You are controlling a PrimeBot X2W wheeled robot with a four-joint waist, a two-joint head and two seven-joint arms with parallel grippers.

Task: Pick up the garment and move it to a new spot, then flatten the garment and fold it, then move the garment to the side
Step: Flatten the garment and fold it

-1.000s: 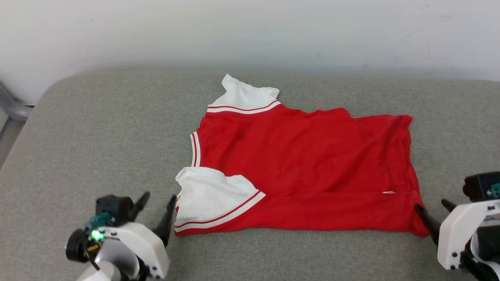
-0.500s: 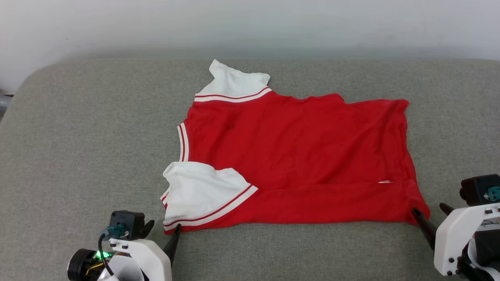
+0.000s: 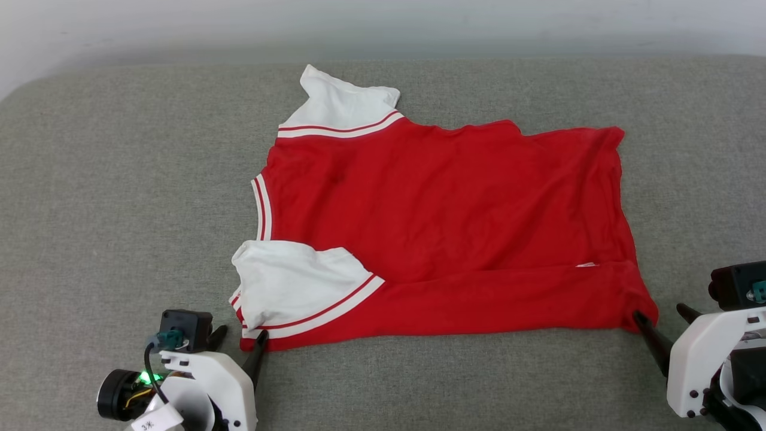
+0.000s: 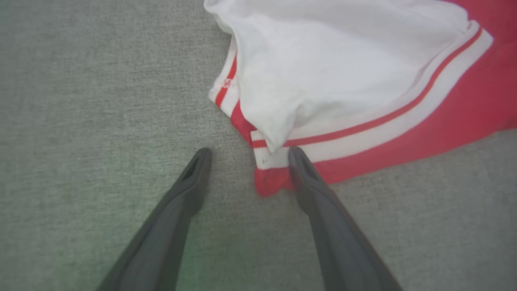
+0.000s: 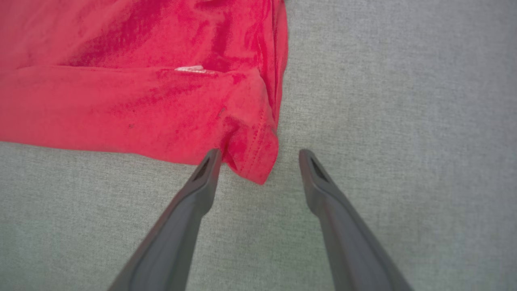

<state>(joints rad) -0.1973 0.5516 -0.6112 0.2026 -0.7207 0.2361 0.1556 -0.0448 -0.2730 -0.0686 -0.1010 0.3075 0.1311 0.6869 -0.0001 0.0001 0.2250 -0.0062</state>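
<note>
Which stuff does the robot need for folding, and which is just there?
For the job:
- the red garment
- the left gripper, open
- the right gripper, open

Just there:
- the grey cushion
- the white wall

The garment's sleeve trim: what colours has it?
The trim is white with a red stripe; left wrist view.

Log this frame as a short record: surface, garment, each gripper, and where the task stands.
surface: grey fabric cushion
item: garment, red with white sleeves, spread out, long crease along its near side
left arm: left gripper open, one fingertip at the striped near-left corner
right arm: right gripper open, fingertips either side of the near-right hem corner
held: nothing gripped
stage: probably about to pinch both near corners; near side already folded in, next fold not yet made
</note>
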